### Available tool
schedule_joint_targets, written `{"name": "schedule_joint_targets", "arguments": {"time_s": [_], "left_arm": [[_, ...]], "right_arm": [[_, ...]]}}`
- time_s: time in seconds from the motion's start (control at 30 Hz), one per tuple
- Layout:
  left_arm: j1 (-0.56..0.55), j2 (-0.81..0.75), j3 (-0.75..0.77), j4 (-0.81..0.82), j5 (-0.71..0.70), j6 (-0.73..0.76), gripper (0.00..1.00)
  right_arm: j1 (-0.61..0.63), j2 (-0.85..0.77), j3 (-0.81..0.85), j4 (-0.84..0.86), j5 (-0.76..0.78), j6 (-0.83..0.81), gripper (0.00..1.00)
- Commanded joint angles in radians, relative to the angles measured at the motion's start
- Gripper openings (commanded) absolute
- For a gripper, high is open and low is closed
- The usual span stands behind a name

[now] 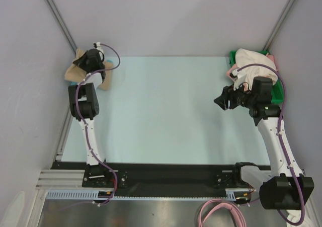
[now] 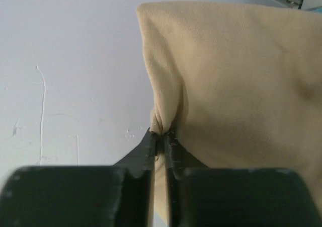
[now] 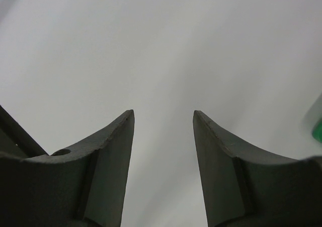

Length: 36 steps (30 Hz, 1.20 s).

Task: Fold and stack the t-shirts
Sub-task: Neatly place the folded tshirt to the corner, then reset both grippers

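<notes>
Left gripper clenched on the tan t-shirt, upper left of the top view.
Right gripper released, jaws apart, near the green tray.

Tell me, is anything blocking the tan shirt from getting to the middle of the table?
Nothing visible does. The soft tan cloth t-shirt is pinched in the left end effector at the far left corner, and the pale blue tabletop toward the middle looks bare. The open right end effector hovers farther right.
</notes>
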Motion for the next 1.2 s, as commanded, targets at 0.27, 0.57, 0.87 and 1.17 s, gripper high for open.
{"name": "schedule_joint_targets", "arguments": {"time_s": [0.27, 0.57, 0.87, 1.17], "left_arm": [[-0.048, -0.106, -0.21, 0.46, 0.011, 0.076, 0.93], [-0.295, -0.617, -0.698, 0.198, 0.129, -0.363, 1.0], [-0.309, -1.273, -0.888, -0.289, 0.628, -0.87, 1.0], [-0.308, -1.502, -1.428, 0.143, 0.606, -0.868, 1.0]], "right_arm": [[-0.014, -0.003, -0.007, 0.027, -0.009, -0.01, 0.56], [-0.032, -0.081, -0.094, 0.193, 0.064, 0.086, 0.66], [-0.022, -0.02, -0.272, 0.602, 0.374, 0.299, 1.0], [-0.025, 0.14, -0.394, 0.8, 0.664, 0.252, 0.99]]}}
